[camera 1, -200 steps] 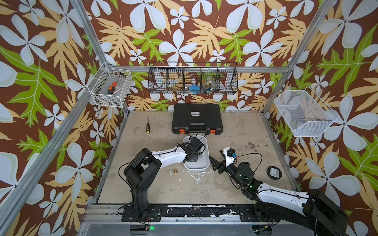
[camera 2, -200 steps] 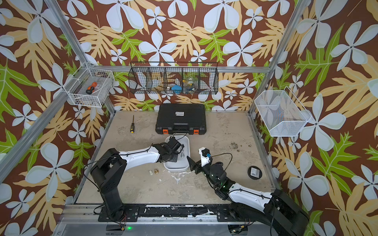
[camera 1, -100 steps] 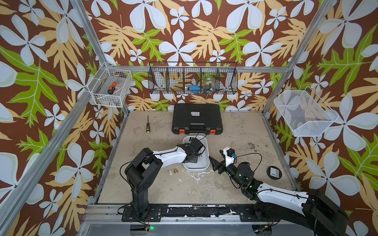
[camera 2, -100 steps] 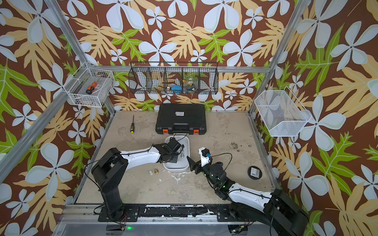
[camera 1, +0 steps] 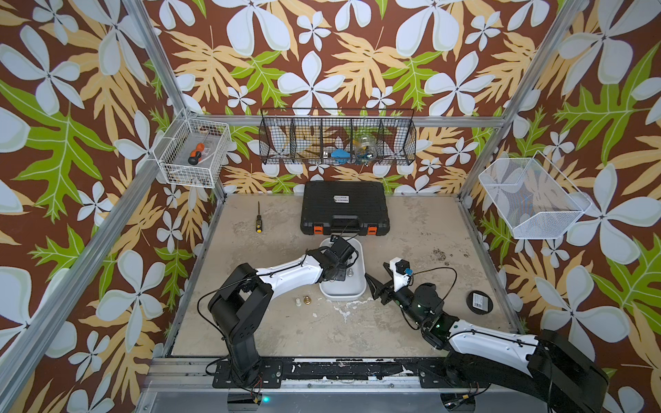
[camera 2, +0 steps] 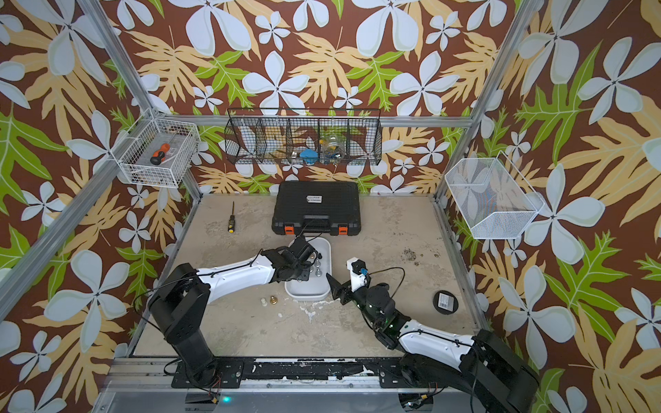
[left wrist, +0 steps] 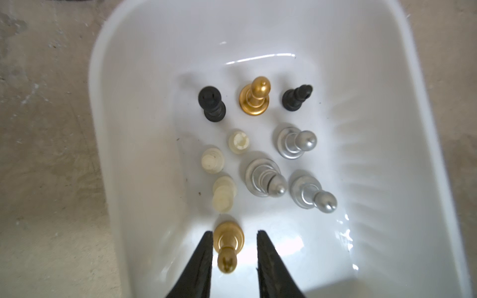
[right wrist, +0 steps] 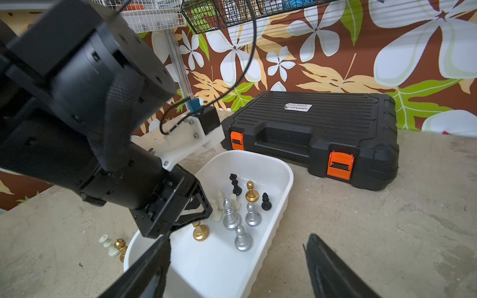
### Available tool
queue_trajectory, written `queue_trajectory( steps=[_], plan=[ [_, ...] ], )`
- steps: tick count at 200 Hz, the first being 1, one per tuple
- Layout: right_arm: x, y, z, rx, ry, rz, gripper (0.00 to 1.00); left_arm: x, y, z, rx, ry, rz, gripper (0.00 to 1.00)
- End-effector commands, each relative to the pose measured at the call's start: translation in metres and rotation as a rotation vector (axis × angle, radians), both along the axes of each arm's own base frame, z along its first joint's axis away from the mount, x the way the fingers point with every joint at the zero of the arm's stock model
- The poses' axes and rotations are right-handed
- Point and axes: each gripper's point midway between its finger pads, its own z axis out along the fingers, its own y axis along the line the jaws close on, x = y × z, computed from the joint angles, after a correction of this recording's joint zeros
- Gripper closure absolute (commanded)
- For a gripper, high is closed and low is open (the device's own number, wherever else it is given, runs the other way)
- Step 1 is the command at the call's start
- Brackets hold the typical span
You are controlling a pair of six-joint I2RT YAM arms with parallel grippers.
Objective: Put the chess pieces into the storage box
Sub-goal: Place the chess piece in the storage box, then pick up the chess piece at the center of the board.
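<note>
While the left gripper (camera 1: 339, 275) hangs over the storage box (camera 1: 357, 291) in both top views, a cream piece (camera 1: 297, 302) and a gold piece (camera 1: 306, 299) stand outside it on the table (camera 1: 411, 321), back toward that arm's base.

Left wrist: jaws parted. A gold pawn (left wrist: 228, 245) stands upright between them on the box floor, with nine more chess pieces (left wrist: 265, 178) beyond the fingertips.

Right wrist: right gripper (right wrist: 238, 238) spread wide, empty, with the box just ahead.

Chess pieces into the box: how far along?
Done: nine chess pieces stand in the storage box. In hand: a tenth piece, gold, stands on the box floor between the left gripper's parted fingers. Left: a cream piece and a gold piece on the table beside the box. The right gripper is open, empty.
</note>
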Motion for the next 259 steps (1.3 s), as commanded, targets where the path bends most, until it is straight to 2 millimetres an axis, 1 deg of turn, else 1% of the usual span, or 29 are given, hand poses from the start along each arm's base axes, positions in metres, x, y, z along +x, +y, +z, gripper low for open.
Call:
queue_trajectory(
  steps=[1, 20, 34, 41, 58, 72, 96, 117, 142, 158, 187, 217, 259],
  plan=[
    [-0.001, 0.004, 0.007, 0.012, -0.021, 0.021, 0.17, -0.003, 0.005, 0.027, -0.030, -0.032, 0.015, 0.65],
    [-0.005, 0.011, 0.010, 0.014, -0.029, 0.068, 0.17, -0.008, 0.019, 0.058, -0.060, -0.090, 0.049, 0.63],
    [-0.011, 0.023, 0.012, 0.005, -0.037, 0.143, 0.17, -0.014, 0.035, 0.075, -0.092, -0.110, 0.084, 0.60],
    [-0.014, 0.030, 0.014, 0.002, -0.038, 0.178, 0.18, -0.018, 0.045, 0.079, -0.101, -0.110, 0.108, 0.57],
    [-0.021, 0.043, 0.014, -0.009, -0.033, 0.255, 0.18, -0.030, 0.070, 0.080, -0.116, -0.087, 0.155, 0.57],
    [-0.027, 0.054, 0.014, -0.020, -0.031, 0.313, 0.18, -0.042, 0.090, 0.072, -0.113, -0.054, 0.190, 0.57],
    [-0.039, 0.078, 0.009, -0.087, -0.031, 0.392, 0.19, -0.062, 0.112, 0.050, -0.128, 0.019, 0.231, 0.57],
    [-0.046, 0.093, 0.000, -0.151, -0.025, 0.421, 0.20, -0.076, 0.120, 0.032, -0.133, 0.073, 0.245, 0.57],
    [-0.054, 0.103, -0.002, -0.162, -0.024, 0.471, 0.20, -0.086, 0.120, 0.009, -0.118, 0.135, 0.238, 0.58],
    [-0.056, 0.105, -0.004, -0.171, -0.020, 0.488, 0.20, -0.088, 0.118, 0.001, -0.124, 0.154, 0.229, 0.58],
    [-0.055, 0.107, -0.005, -0.181, -0.013, 0.485, 0.20, -0.090, 0.115, -0.008, -0.141, 0.169, 0.233, 0.59],
    [-0.057, 0.106, -0.003, -0.176, -0.020, 0.485, 0.20, -0.094, 0.118, -0.018, -0.126, 0.186, 0.244, 0.63],
    [-0.055, 0.105, -0.003, -0.182, -0.020, 0.470, 0.20, -0.099, 0.129, -0.027, -0.063, 0.205, 0.255, 0.64]
  ],
)
